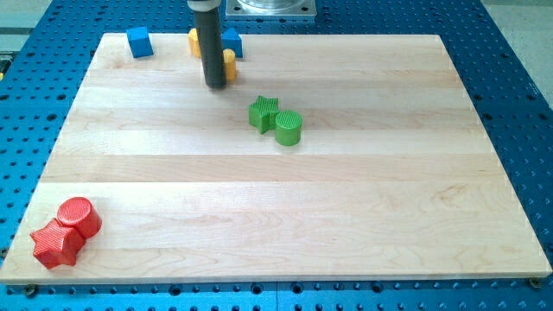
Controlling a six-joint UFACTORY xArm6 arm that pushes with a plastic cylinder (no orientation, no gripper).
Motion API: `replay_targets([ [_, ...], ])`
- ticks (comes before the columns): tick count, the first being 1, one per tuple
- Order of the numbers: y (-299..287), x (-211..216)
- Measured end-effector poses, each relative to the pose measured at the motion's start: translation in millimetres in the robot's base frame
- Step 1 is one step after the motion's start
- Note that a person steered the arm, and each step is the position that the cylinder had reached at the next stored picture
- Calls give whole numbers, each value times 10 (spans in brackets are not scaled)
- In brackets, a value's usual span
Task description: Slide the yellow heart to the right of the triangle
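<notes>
My tip (pixel 214 86) rests on the board near the view's top, left of centre. A yellow block (pixel 229 62) sits just right of the rod, touching or nearly touching it; the rod hides part of it, so I cannot make out its shape. A second yellow block (pixel 194 41) shows to the left of the rod, farther up, and is also partly hidden. A blue block (pixel 232 41), apparently the triangle, stands just above the first yellow block, right of the rod.
A blue cube (pixel 140 42) stands at the top left. A green star (pixel 263 112) and a green cylinder (pixel 289 128) touch each other near the middle. A red cylinder (pixel 79 215) and a red star (pixel 55 244) sit at the bottom left corner.
</notes>
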State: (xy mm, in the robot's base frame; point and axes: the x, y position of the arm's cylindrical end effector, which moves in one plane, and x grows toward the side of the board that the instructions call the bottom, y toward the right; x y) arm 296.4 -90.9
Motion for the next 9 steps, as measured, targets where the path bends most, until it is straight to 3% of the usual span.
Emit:
replay_targets([
  [2, -349, -276],
  [4, 485, -277],
  [9, 635, -304],
])
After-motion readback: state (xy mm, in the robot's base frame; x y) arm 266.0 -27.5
